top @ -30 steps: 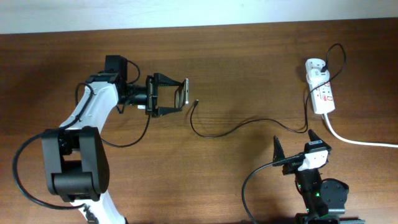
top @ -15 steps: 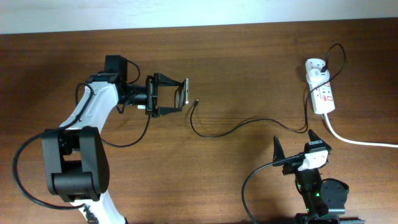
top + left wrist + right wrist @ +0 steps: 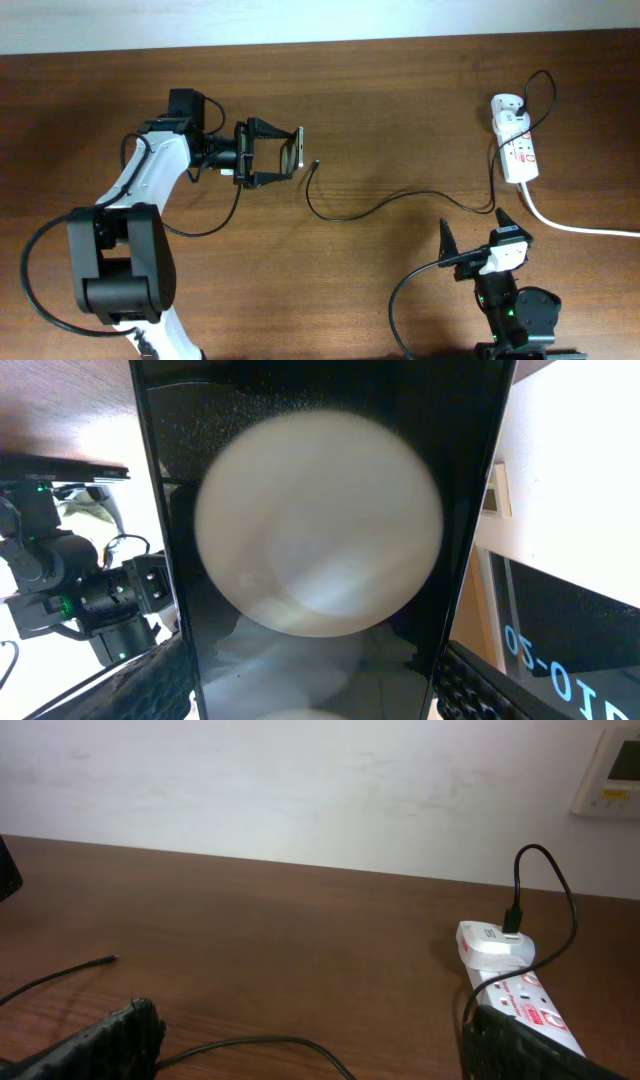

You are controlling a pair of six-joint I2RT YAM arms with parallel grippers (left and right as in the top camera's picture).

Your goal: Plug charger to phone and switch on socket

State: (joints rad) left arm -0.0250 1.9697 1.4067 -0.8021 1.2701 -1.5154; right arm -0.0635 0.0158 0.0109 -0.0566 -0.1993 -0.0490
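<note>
- Left gripper [image 3: 291,152] clamped on the phone [image 3: 320,530]: glossy black slab with a round white blob, held on edge.
- Right gripper [image 3: 475,230] spread open, empty.
- Thin black charger cable [image 3: 395,198] snakes over the wood-grain table [image 3: 400,90], its tip near the phone but apart from it.
- White elongated power strip [image 3: 518,150] lies far right.

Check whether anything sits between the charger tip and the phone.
Nothing visible does. Only table shows between the charger tip and the phone, which the left hand holds just left of it.
</note>
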